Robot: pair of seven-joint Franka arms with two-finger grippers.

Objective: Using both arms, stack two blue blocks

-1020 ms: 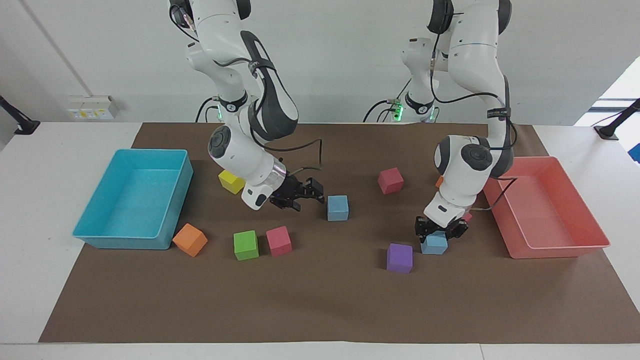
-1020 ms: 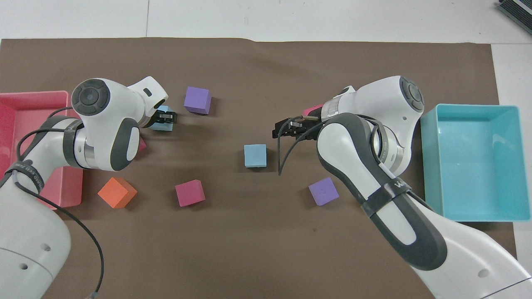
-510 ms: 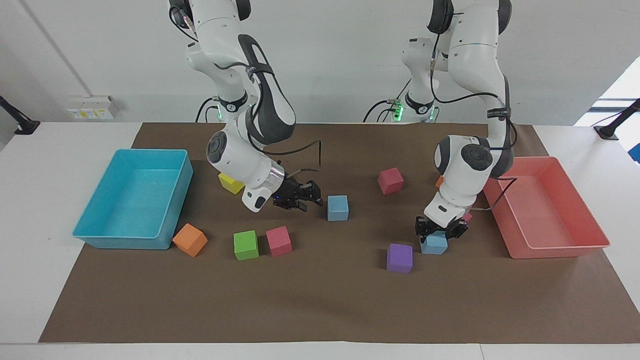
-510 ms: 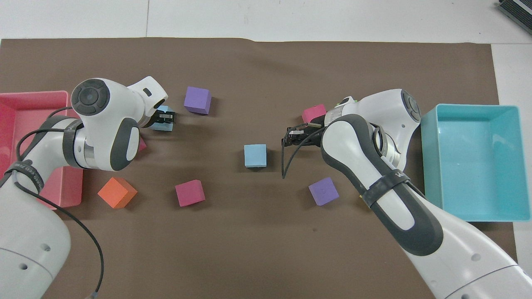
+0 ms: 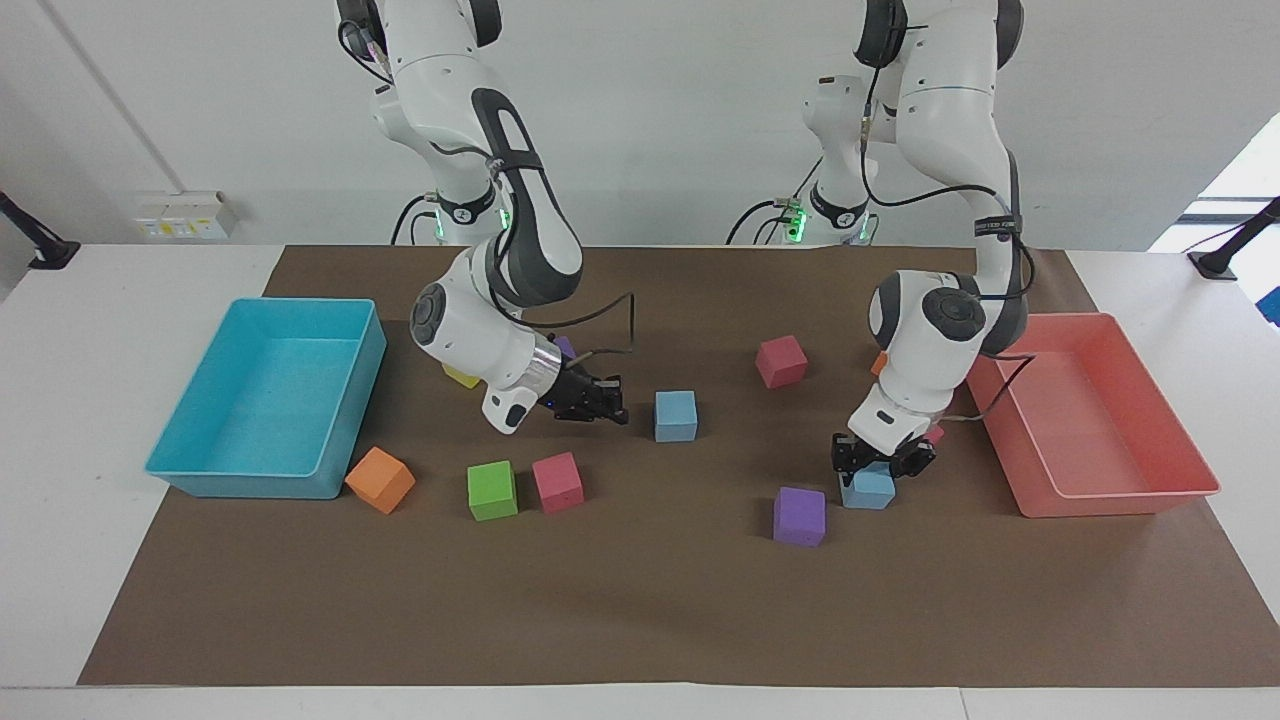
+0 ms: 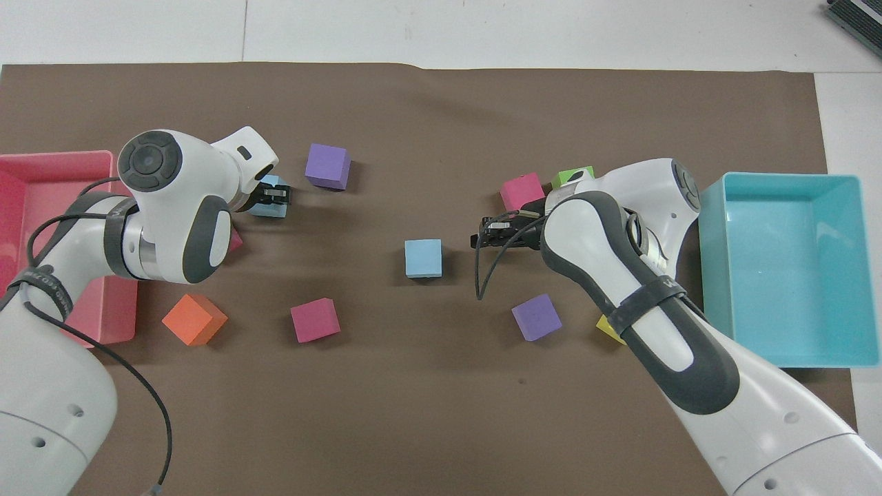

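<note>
1. Sky-blue foam: one blue block (image 5: 867, 489) sits on the brown mat toward the left arm's end of the worktop, with the left pincer (image 5: 882, 462) down over it, a finger on either side closed against its faces.
2. The second blue block (image 5: 675, 415) rests free near the mat's middle, at about nine o'clock from the first in the facing view.
3. The right pincer (image 5: 607, 402) hangs low just beside that free block, at its nine o'clock in the facing view, tips aimed at it and apart from it; I cannot tell how far its fingers are parted.
4. A purple cube (image 5: 799, 516) lies just beside the gripped block, at its eight o'clock in the facing view.
5. A magenta cube (image 5: 781, 361) lies at the gripped block's eleven o'clock.
6. The coral bin (image 5: 1098, 480) stands at the left arm's end, the turquoise bin (image 5: 240, 478) at the right arm's end.
</note>
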